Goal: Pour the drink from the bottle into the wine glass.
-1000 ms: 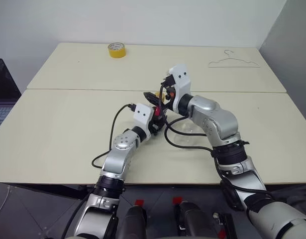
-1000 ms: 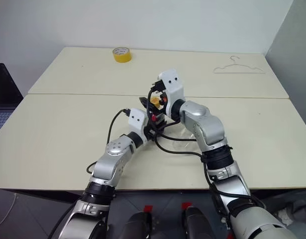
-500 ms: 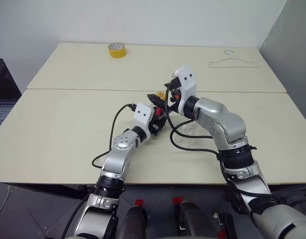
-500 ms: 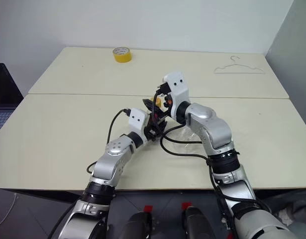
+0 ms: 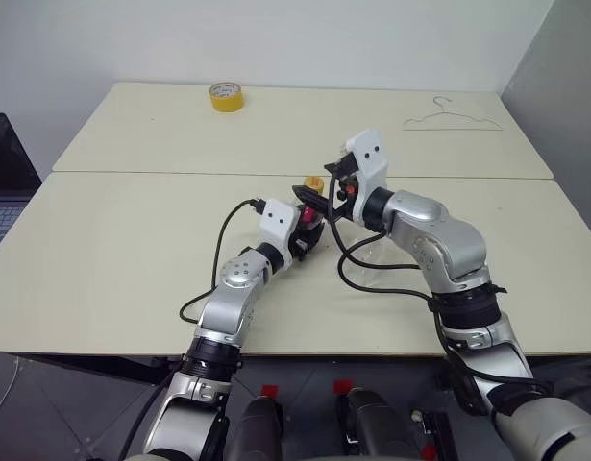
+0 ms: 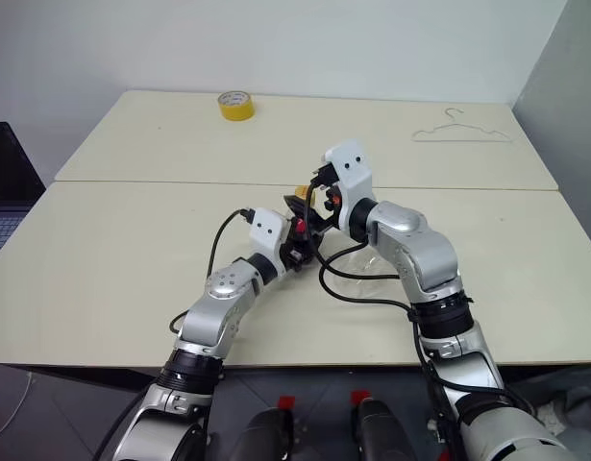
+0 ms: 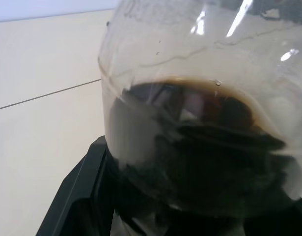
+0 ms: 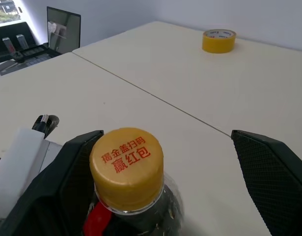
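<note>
My left gripper (image 5: 302, 233) is shut on the bottle (image 7: 200, 88), holding it upright just above the table near the middle. The drink (image 7: 209, 162) is dark and fills the lower half of the clear body. The yellow cap (image 8: 126, 164) carries red print and has a red strip under it. My right gripper (image 8: 164, 137) stands open and level at cap height, one finger (image 8: 74, 169) close beside the cap, the other well apart. The wine glass (image 5: 368, 254) stands on the table under my right forearm, partly hidden by cables.
A yellow tape roll (image 5: 226, 96) sits at the far left of the rear table, a wire hanger (image 5: 452, 117) at its far right. A seam (image 5: 160, 174) divides the two tables. A laptop (image 5: 5, 168) stands off the left edge.
My right gripper and forearm have drifted a little to the right and down, staying at the bottle's cap. The left gripper and the bottle have not moved.
</note>
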Robot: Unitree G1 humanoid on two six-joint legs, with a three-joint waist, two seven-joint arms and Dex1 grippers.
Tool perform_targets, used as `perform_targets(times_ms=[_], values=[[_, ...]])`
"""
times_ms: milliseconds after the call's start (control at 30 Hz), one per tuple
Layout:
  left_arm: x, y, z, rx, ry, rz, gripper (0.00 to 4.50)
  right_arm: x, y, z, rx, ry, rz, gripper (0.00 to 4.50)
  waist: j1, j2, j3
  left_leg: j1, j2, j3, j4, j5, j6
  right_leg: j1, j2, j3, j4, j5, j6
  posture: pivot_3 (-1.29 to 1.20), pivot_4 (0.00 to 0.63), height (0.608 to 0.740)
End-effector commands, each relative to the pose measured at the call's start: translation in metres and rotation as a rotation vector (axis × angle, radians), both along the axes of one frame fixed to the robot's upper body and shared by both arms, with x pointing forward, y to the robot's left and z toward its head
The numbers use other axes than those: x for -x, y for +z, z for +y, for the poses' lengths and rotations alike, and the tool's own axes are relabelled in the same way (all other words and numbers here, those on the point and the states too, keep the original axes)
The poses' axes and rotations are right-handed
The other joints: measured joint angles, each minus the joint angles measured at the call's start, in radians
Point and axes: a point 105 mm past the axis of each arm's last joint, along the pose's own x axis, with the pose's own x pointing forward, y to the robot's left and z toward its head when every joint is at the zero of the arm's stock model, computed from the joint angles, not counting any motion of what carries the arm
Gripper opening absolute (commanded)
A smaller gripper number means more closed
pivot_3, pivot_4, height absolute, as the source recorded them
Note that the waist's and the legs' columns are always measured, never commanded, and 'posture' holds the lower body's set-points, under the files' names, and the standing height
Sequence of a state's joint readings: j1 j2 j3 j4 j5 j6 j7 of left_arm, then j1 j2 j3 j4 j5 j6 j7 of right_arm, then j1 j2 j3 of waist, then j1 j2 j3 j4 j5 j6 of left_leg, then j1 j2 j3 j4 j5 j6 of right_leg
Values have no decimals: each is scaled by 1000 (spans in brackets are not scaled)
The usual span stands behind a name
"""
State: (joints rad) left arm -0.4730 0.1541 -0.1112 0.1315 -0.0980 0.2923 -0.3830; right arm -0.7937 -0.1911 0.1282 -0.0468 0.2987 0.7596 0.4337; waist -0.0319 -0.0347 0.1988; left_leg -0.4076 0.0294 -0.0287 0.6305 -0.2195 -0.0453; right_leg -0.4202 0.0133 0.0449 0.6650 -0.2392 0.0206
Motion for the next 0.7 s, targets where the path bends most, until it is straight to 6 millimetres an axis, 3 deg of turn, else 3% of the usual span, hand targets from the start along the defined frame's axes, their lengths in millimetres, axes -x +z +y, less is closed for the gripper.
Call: perform_targets(times_ms=[33,200,367,700], values=[[-1,1,6,-3,17,-10,2779,3,10,-15,-10,-12,-35,4419,0,0,0,0,0,0,0,0,0,0,0,0,0,0,0,0,150,740],[-2,1,6,-4,16,-11,2779,9,10,-16,-10,26,-35,4419,0,0,0,0,0,0,0,0,0,0,0,0,0,0,0,0,150,740],[-2,1,6,-4,15,-13,2779,27,18,-1,-65,156,-33,4419,-1,0,0,0,0,0,0,0,0,0,0,0,0,0,0,0,150,740],[-1,1,4,0,16,-17,2779,12,21,13,-121,84,5,4419,0,0,0,0,0,0,1,0,0,0,0,0,1,0,0,0,150,740]])
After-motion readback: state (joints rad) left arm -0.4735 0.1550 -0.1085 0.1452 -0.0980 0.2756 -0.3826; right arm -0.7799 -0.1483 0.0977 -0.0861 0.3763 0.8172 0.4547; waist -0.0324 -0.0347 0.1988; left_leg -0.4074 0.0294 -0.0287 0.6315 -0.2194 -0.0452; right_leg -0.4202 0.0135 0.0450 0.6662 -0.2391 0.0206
